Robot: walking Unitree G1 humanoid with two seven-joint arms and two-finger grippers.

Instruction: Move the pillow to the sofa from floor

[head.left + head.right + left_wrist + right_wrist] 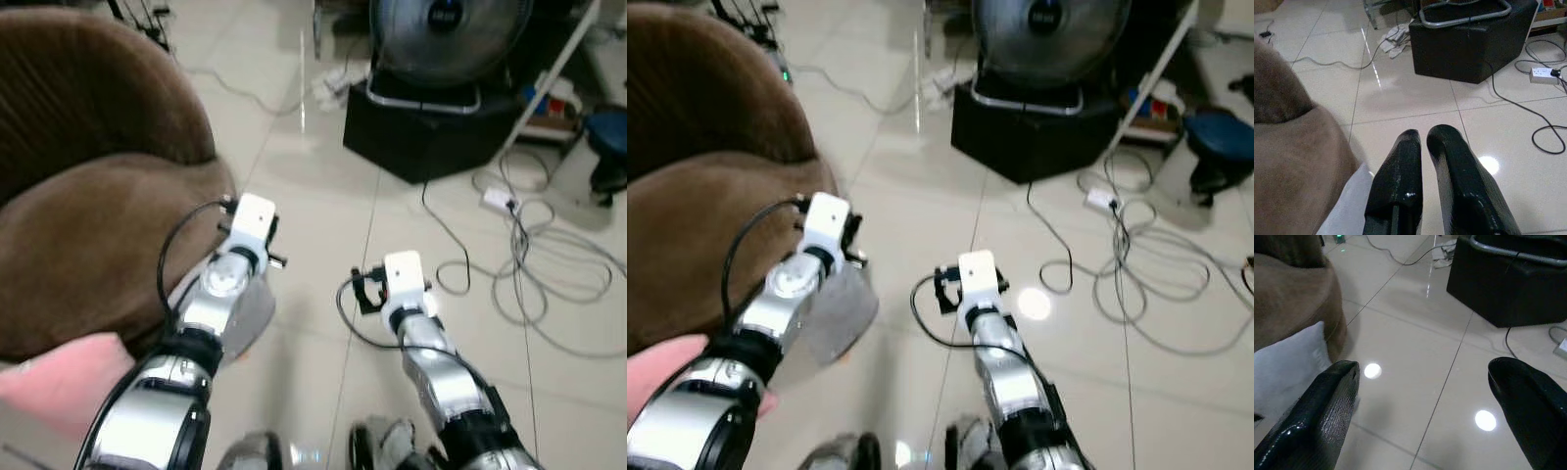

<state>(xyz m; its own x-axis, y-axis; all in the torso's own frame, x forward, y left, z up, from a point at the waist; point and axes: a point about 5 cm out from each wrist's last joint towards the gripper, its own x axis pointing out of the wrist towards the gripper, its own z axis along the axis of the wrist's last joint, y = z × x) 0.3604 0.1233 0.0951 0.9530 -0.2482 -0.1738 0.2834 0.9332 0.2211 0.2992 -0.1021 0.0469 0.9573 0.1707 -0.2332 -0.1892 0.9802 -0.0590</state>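
Observation:
A white-grey pillow [838, 313] lies on the tiled floor against the front of the brown sofa [88, 245], partly hidden under my left forearm. Its corner shows in the left wrist view [1349, 205] and its face in the right wrist view [1288, 367]. My left gripper [1424, 134] is shut with nothing between its fingers, held just above and past the pillow's edge. My right gripper [1422, 369] stands open over bare tiles, to the right of the pillow. A pink pillow [69, 377] rests at the sofa's near edge.
A big fan on a black box [431, 127] stands ahead on the right. Loose cables [549, 264] and a power strip [500, 199] sprawl over the floor at right. A blue stool [609, 137] is at the far right. Open tiles lie between sofa and box.

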